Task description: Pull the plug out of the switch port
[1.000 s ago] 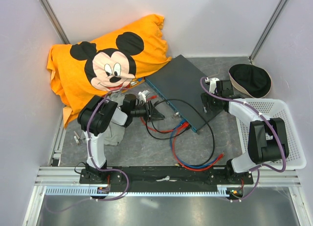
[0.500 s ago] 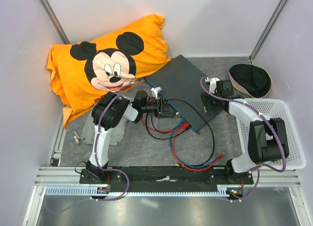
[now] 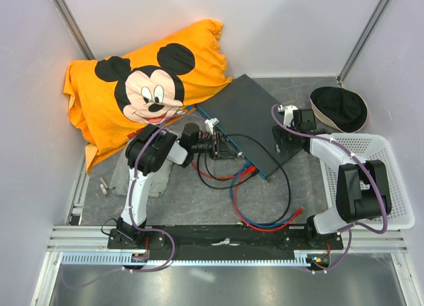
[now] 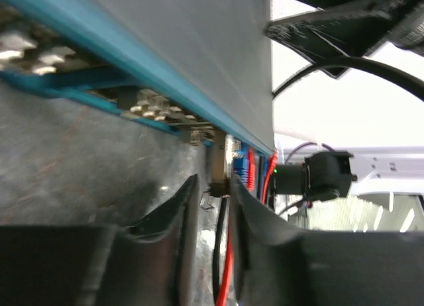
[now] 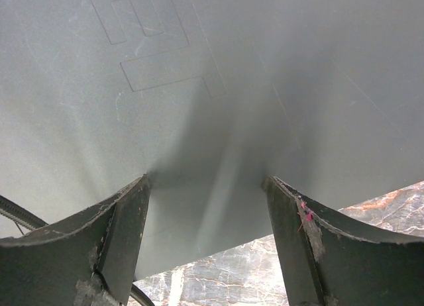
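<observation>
The left tool [image 4: 214, 187] lies level, clamped on the blurred, half-hidden plug [image 4: 217, 167] at the switch [image 3: 248, 117]; the right tool [image 5: 205, 187] points down over its top, fingers apart.

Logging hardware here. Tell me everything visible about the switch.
The switch is a flat dark grey metal box, diagonal on the table, teal socket face toward the left arm. Red, blue and black cables leave that face. The right pincer, open, rests on its top; the left pincer flanks one plug.
</observation>
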Robot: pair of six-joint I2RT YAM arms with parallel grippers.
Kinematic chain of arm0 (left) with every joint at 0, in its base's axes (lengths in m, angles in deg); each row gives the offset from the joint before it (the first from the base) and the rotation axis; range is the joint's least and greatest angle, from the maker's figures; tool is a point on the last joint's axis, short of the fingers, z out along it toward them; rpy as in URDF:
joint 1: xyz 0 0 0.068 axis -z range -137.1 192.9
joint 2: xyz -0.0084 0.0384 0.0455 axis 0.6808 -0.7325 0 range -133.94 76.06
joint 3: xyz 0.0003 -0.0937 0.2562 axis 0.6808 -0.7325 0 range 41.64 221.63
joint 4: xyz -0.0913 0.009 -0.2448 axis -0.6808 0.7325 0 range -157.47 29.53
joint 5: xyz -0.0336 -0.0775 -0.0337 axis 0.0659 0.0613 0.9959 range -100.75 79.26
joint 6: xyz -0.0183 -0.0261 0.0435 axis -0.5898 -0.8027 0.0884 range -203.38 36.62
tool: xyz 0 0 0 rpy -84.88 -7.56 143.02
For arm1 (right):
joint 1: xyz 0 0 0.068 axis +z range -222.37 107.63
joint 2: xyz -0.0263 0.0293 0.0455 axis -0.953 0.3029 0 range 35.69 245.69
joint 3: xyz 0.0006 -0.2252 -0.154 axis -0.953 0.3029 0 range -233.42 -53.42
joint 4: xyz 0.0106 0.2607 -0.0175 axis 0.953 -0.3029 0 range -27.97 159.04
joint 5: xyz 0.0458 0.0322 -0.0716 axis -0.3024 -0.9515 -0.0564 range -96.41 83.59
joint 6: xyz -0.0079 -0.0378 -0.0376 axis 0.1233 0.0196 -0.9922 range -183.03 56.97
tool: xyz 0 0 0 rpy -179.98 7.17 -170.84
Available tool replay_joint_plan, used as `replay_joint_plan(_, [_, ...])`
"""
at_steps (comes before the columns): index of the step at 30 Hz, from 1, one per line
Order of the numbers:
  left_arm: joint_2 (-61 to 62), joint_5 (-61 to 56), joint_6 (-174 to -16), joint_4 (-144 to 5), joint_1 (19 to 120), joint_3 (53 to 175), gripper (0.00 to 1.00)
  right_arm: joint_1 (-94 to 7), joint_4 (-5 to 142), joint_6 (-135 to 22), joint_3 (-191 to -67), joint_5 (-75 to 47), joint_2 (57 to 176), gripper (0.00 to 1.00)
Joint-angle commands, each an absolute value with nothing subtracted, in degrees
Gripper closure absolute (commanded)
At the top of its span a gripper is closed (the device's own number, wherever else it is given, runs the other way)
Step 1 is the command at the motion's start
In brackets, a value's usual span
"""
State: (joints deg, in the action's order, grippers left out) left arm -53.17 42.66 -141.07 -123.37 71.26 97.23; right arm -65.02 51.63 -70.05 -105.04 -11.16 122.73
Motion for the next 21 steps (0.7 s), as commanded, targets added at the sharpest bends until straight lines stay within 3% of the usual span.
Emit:
replay_joint_plan(1, [-54.7, 44.3, -139.8, -123.2, 71.6, 97.8, 0.74, -65.4, 47.2, -71.2, -101.9, -9.7, 125.3, 0.21])
replay_joint_plan(4, [-54.5, 46.3, -138.5, -123.3, 71.6, 98.0, 0.87, -65.4, 47.2, -71.2, -101.9, -9.7, 125.2, 0.21])
replay_joint_plan(5, [-54.3, 47.4, -137.7, -122.6, 71.6, 98.2, 0.98, -65.4, 47.2, -71.3, -101.9, -9.7, 125.2, 0.21])
replay_joint_plan(21, [-41.1, 55.5, -108.8, -94.1, 64.5, 93.9, 0.98, -65.3, 47.2, -71.7, -103.1, -9.0, 125.4, 0.21])
